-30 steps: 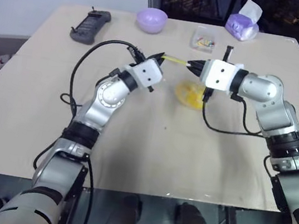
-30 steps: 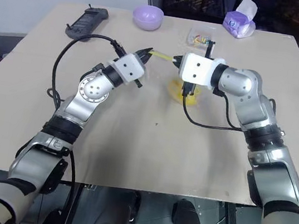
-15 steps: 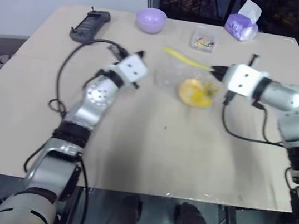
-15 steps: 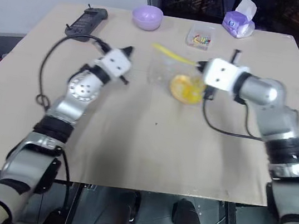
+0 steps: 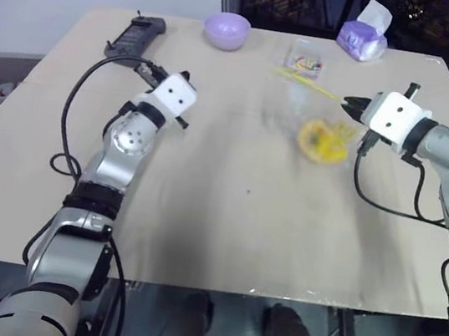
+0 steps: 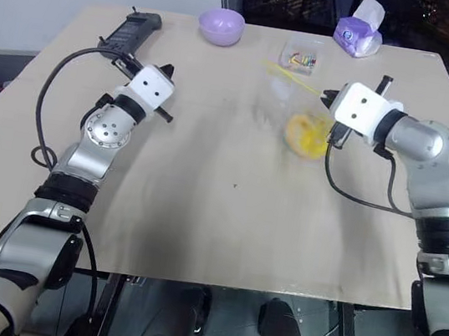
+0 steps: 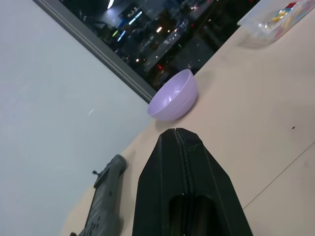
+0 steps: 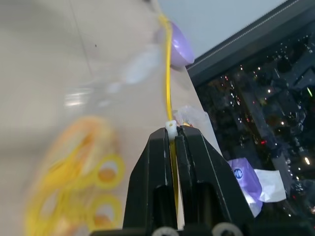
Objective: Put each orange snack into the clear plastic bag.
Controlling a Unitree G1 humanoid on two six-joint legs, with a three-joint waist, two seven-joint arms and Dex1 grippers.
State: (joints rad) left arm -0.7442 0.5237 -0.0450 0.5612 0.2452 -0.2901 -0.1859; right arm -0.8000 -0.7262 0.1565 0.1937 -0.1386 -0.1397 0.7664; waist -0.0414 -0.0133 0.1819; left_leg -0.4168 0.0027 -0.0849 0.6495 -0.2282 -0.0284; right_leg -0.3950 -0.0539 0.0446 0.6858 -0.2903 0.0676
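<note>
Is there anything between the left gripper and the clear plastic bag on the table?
Nothing visible. Bare table lies between the shut left gripper and the clear plastic bag, which holds the orange snack and hangs from the right gripper by its yellow zip strip.

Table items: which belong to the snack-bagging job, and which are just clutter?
Job:
- orange snack, inside the bag
- clear plastic bag, its yellow zip edge pinched in the right gripper

Clutter:
- lilac bowl
- small clear box
- purple tissue pack
- black controller
</note>
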